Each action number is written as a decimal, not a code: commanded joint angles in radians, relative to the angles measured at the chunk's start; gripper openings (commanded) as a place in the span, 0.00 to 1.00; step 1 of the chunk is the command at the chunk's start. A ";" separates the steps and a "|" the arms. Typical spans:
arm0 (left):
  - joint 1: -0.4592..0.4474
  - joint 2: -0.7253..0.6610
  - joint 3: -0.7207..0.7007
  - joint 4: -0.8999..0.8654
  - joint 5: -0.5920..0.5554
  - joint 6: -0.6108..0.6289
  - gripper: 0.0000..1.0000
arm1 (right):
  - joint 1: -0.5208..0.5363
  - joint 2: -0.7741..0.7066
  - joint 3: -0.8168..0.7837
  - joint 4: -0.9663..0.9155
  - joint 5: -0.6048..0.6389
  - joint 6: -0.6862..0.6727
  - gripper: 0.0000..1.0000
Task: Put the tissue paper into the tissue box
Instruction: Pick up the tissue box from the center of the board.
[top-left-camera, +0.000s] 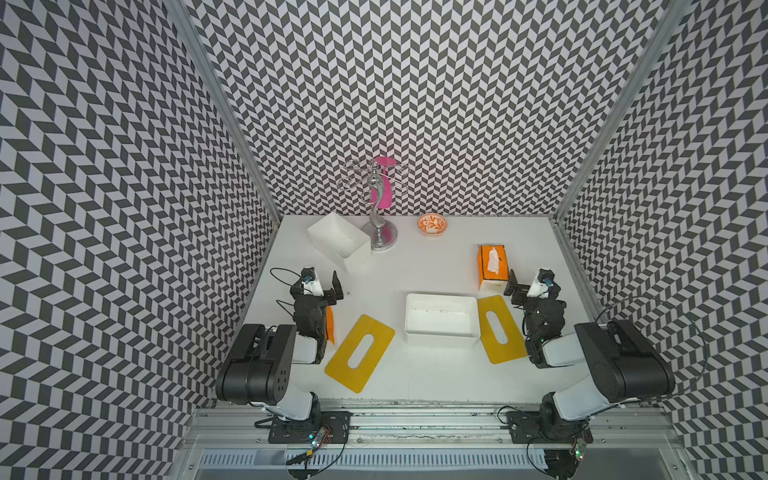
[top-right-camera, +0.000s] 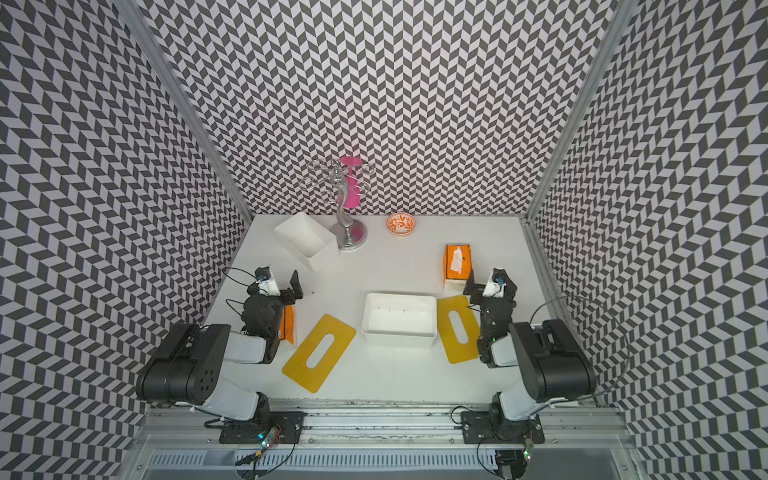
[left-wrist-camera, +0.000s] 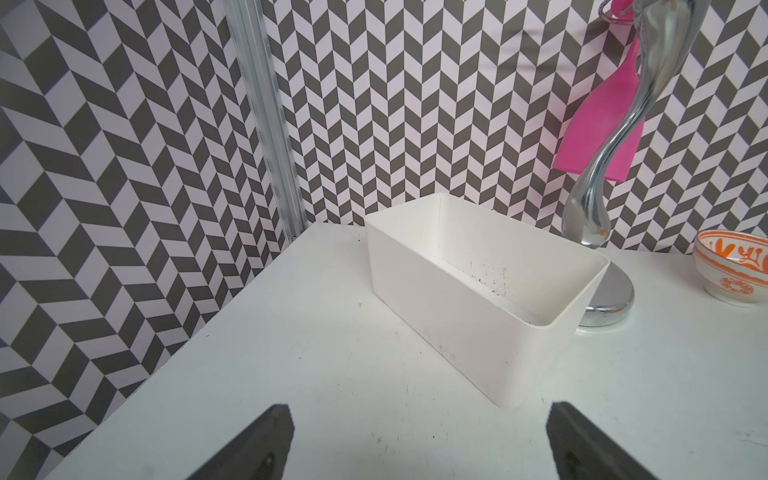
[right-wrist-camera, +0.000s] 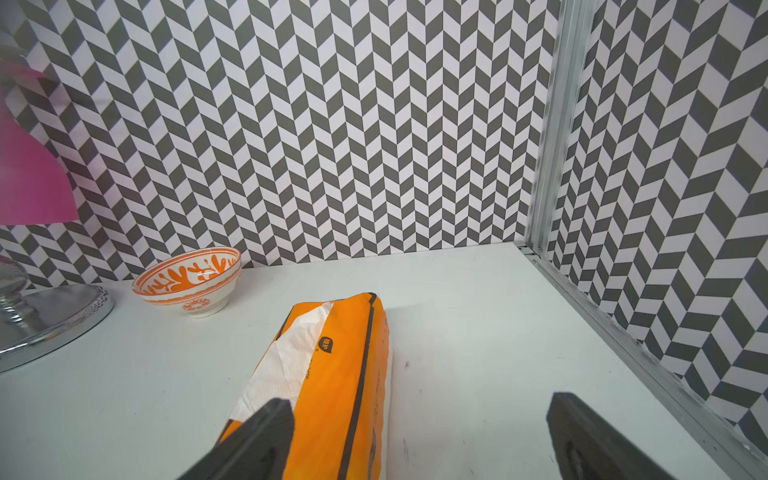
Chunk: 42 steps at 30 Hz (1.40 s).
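Black and set wide apart, the jaws of the right gripper (top-left-camera: 513, 286) hold nothing and hover low at the near end of the orange plastic tissue pack (top-left-camera: 492, 262). The pack lies flat near the right edge of the white tabletop (top-left-camera: 415, 266), with white tissue poking from its top. In the right wrist view one jaw overlaps the pack's corner; contact cannot be told. Bare tabletop runs between the pack and the aluminium side rail. Just inward of that arm lies a yellow slotted flat lid (top-left-camera: 509, 349), touching or nearly touching the white open rectangular box (top-left-camera: 441, 340), which sits empty at the middle. The left gripper (top-left-camera: 334, 289), jaws equally spread and empty, hovers over clear surface facing a second white open box (top-left-camera: 357, 258) set at an angle near the far left corner. Beside that box stands a silver metal stand (top-left-camera: 380, 237), then an orange-patterned bowl (top-left-camera: 432, 225). A second yellow slotted lid (top-left-camera: 345, 372) lies near the left arm, and a second orange pack (top-left-camera: 330, 326) shows partly beneath that arm. Both arms are folded, elbows back by the front rail, forearms pointing to the back wall.
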 joint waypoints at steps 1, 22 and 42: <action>0.007 -0.009 0.015 -0.006 0.012 -0.008 1.00 | 0.000 0.010 -0.006 0.051 -0.004 -0.002 1.00; -0.034 -0.093 0.019 -0.068 -0.055 0.017 1.00 | 0.009 -0.045 -0.020 0.033 0.059 0.006 1.00; -0.264 -0.855 0.372 -1.077 0.022 -0.186 1.00 | 0.290 -0.863 0.313 -1.034 -0.483 -0.023 1.00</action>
